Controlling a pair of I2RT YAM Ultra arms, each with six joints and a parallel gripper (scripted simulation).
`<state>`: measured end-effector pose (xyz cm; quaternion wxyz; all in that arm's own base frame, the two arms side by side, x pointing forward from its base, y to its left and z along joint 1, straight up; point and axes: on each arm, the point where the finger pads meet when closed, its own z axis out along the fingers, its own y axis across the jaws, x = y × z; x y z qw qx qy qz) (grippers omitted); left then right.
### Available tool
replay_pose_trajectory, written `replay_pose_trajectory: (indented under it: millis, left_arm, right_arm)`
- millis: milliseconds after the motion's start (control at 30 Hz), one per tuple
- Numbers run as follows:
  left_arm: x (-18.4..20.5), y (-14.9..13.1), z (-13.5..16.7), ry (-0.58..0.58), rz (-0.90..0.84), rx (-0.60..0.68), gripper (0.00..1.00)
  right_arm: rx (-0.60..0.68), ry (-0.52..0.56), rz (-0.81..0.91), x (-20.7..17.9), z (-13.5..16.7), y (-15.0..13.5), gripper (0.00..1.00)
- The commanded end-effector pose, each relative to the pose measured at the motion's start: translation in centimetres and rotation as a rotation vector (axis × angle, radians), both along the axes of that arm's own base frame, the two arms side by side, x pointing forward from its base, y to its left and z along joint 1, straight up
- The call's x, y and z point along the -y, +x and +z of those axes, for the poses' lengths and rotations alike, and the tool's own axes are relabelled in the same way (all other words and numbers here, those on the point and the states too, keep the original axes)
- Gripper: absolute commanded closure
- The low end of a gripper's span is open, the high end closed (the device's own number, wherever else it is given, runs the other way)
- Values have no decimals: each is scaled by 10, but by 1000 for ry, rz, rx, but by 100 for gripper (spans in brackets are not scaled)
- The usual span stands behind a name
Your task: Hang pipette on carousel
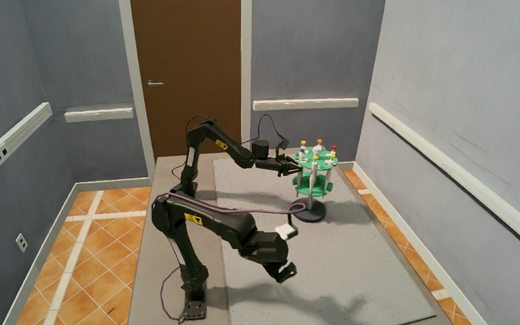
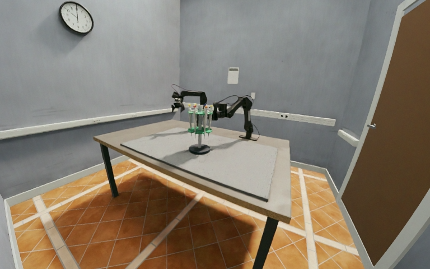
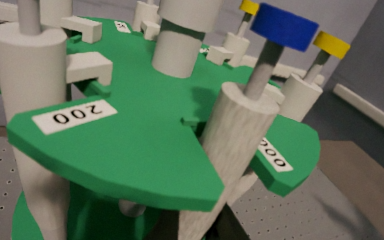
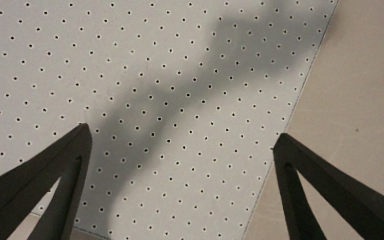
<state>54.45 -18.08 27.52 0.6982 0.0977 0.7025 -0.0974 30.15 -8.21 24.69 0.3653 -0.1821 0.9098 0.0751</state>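
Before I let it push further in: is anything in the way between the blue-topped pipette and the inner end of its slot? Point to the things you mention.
Nothing visible blocks the blue-topped pipette (image 1: 302, 155) (image 2: 205, 104) (image 3: 239, 127), gripped in the slot beside the 200 label (image 3: 75, 116). Its hook can't be made out.

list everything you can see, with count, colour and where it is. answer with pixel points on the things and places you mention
carousel (image 1: 315, 187) (image 2: 199, 130) (image 3: 150, 150): one, green tiers, dark base, on the mat
blue-button pipette (image 1: 301, 155) (image 3: 240, 117): one, whitish, at a carousel slot
other pipettes: several, whitish, yellow, orange or red buttons, around the carousel
mat (image 1: 344, 260) (image 2: 234, 165) (image 4: 200, 150): one, grey, on the table
table (image 1: 149, 275) (image 2: 282, 203) (image 4: 350, 150): one, grey-brown top, mid-room
door (image 1: 187, 76) (image 2: 389, 126): one, brown, in the wall
clock (image 2: 76, 18): one, white face, black rim, on the wall
left gripper (image 1: 300, 169): one, black, shut on the blue-button pipette
right gripper (image 1: 288, 273) (image 4: 182, 132): one, black, open above the mat
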Motion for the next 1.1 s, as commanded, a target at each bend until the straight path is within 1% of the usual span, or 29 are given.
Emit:
replay_pose_trajectory:
  millis: [0,267,633,1067]
  left_arm:
    - [-1,-1,27,-14,-4,49,88]
    - [-1,-1,27,-14,-4,49,88]
    - [1,-5,39,-14,-5,47,88]
    - [1,-5,42,-17,-5,54,88]
  right_arm:
    - [30,-1,3,3,6,4,0]
    - [30,-1,3,3,6,4,0]
    - [30,-1,3,3,6,4,0]
    - [30,-1,3,3,6,4,0]
